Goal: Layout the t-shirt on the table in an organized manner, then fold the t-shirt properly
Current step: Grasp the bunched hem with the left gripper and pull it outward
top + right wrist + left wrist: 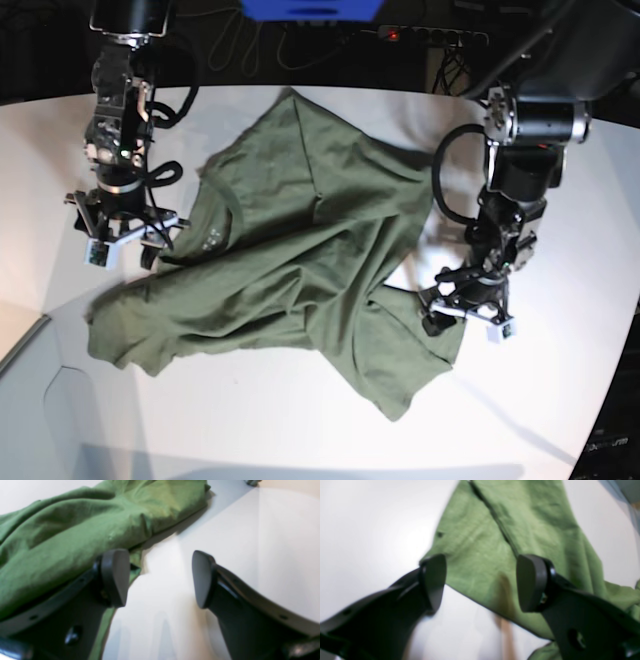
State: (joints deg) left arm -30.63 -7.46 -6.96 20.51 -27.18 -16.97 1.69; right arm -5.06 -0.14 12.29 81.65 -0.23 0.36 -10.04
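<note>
The olive-green t-shirt (290, 260) lies crumpled and partly spread on the white table (520, 420), with its collar (225, 215) towards the left. My left gripper (462, 312) is open and empty at the shirt's right edge. In the left wrist view its open jaws (480, 582) straddle a fabric edge of the t-shirt (482, 550). My right gripper (125, 245) is open and empty at the shirt's left edge, by a sleeve. In the right wrist view (160, 577) one finger (115, 577) rests over the t-shirt (62, 542), and bare table (225, 542) shows between the jaws.
A power strip (435, 35) and cables lie at the back, beside a blue object (310, 8). The table's curved edge (612, 380) runs down the right side. A grey-white box corner (22, 340) sits at the lower left.
</note>
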